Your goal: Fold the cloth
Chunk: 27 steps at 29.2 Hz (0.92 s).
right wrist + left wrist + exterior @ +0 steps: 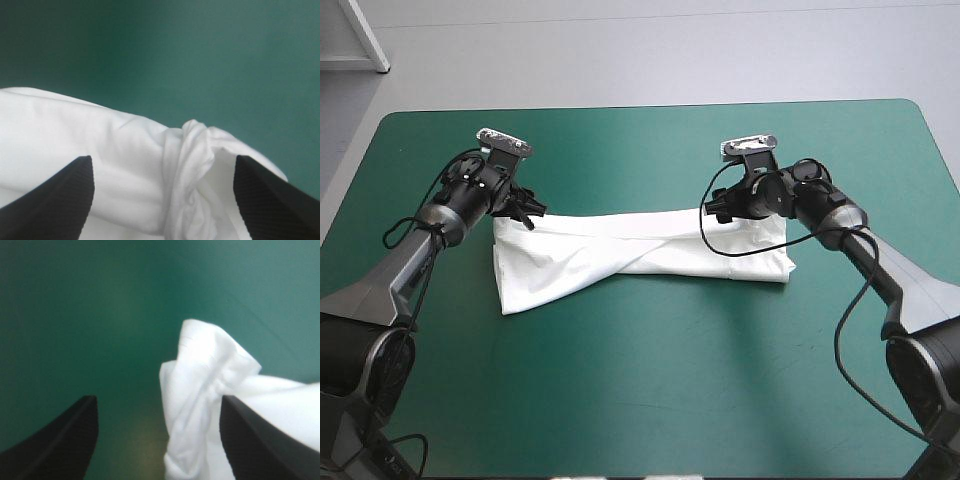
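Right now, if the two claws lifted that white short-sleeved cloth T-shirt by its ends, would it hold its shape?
Probably floppy: the white T-shirt puckers into soft folds between the fingers of the open left gripper, so its middle would likely sag. It seems light, lying thin on the teal-green cover. A push would probably wrinkle it.

T-shirt (640, 250): thin, soft white cloth, matt, smooth across its flat middle and bunched into fine wrinkles at its 9 o'clock and 3 o'clock ends. Table cover (650, 380): teal-green, smooth and matt, without visible weave. Fingers (55, 200): black, matt, finely ribbed, resembling moulded plastic or rubber.
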### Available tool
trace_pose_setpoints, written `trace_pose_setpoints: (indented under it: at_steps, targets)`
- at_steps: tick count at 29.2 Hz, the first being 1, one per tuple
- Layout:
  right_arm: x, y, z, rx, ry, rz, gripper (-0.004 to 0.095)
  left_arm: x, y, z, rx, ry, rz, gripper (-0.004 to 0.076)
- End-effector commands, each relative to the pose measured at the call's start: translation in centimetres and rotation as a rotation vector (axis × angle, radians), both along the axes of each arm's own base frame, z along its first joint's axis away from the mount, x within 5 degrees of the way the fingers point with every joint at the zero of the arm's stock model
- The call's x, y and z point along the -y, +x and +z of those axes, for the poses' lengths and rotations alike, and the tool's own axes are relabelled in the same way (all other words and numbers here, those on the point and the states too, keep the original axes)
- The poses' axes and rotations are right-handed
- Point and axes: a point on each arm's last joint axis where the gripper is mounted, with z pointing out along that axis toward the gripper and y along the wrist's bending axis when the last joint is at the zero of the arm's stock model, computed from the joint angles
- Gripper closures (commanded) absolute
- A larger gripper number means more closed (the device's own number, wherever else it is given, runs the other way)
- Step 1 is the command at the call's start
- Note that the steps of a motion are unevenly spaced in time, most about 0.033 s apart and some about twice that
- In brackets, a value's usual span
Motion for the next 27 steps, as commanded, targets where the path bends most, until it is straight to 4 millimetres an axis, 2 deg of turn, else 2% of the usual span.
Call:
trace_pose_setpoints:
  at_steps: [1,3,5,9,13,21,25,27]
  targets:
    - [1.0,-1.7,6.2,0.180,0.080,-0.016,0.0170,-0.3,0.0,4.9,0.148,-0.003,0.007,0.0196]
    - [1.4,-2.8,8.0,0.218,0.096,-0.016,0.0170,-0.1,-0.1,6.6,0.156,-0.005,0.025,0.0205]
    - [2.0,-3.9,9.5,0.245,0.111,-0.023,0.0170,0.4,-0.3,8.2,0.164,-0.004,0.029,0.0249]
    - [4.9,-5.5,11.4,0.228,0.140,-0.077,0.0170,2.7,-1.3,10.9,0.148,-0.026,-0.042,0.0467]
    - [7.8,-6.1,11.5,0.146,0.184,-0.086,0.0170,5.6,-2.2,11.6,0.126,-0.086,-0.153,0.0703]
    - [12.9,-6.5,11.0,0.048,0.215,-0.115,0.0170,11.4,-3.8,10.1,0.025,-0.294,-0.301,0.0703]
    - [14.1,-6.9,10.7,-0.003,0.228,-0.118,0.0170,13.6,-3.5,7.9,-0.043,-0.318,-0.337,0.0703]
    - [14.2,-6.8,10.6,-0.006,0.233,-0.120,0.0170,14.8,-2.9,5.9,-0.103,-0.322,-0.341,0.0703]
